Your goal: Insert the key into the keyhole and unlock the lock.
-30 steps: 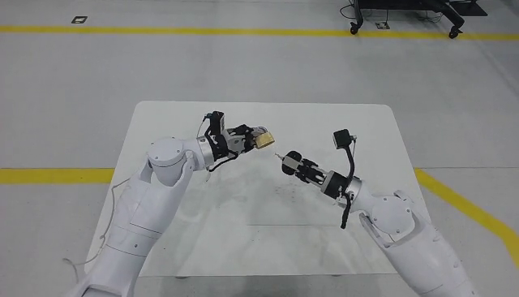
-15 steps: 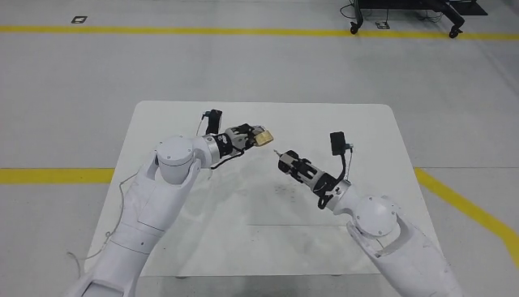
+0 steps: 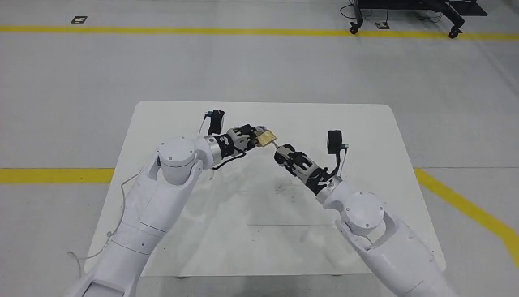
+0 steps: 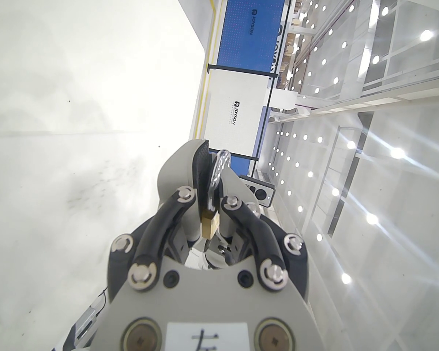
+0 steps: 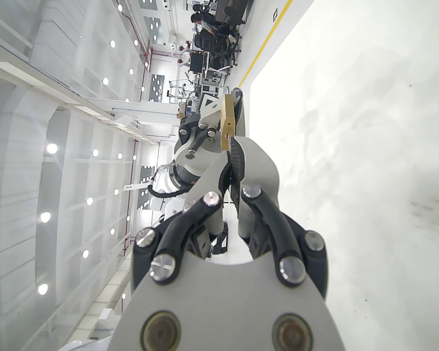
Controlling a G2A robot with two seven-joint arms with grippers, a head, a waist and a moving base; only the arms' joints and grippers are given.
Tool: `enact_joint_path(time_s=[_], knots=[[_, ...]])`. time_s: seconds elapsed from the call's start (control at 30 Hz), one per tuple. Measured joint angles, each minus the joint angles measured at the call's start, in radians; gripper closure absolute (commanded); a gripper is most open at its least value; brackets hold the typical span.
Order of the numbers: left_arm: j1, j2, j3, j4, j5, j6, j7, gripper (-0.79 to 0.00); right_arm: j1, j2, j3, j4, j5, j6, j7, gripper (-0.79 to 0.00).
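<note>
The left gripper (image 3: 252, 134) is clenching the small brass lock (image 3: 266, 139) while the right gripper (image 3: 283, 154) is pinching the key (image 3: 275, 146), tip sitting at the lock just ahead of its fingertips; both are probably stiff, slick metal, the key's flat head being the safest hold.

Legend: we note a blue panel (image 4: 254, 23) and, beside it, a white panel (image 4: 237, 113), each bearing one short line of print with a small logo. A white label (image 4: 206, 336) at the base of the left gripper (image 4: 216, 180) carries one dark character.
</note>
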Motion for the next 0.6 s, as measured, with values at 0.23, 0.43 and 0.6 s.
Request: enact_joint_path(time_s=[0.23, 0.43, 0.6], knots=[[0.002, 0.001, -0.002, -0.004, 0.002, -0.004, 0.002, 0.0, -0.016, -0.009, -0.011, -0.019, -0.029, -0.01, -0.021, 0.0], [0.006, 0.007, -0.019, -0.015, 0.002, -0.011, -0.007, 0.0, -0.038, -0.01, 0.0, -0.044, -0.05, -0.011, -0.009, 0.0], [0.009, 0.009, -0.022, -0.017, -0.003, -0.019, -0.028, 0.0, -0.054, -0.009, 0.016, -0.062, -0.065, -0.005, 0.003, 0.0]])
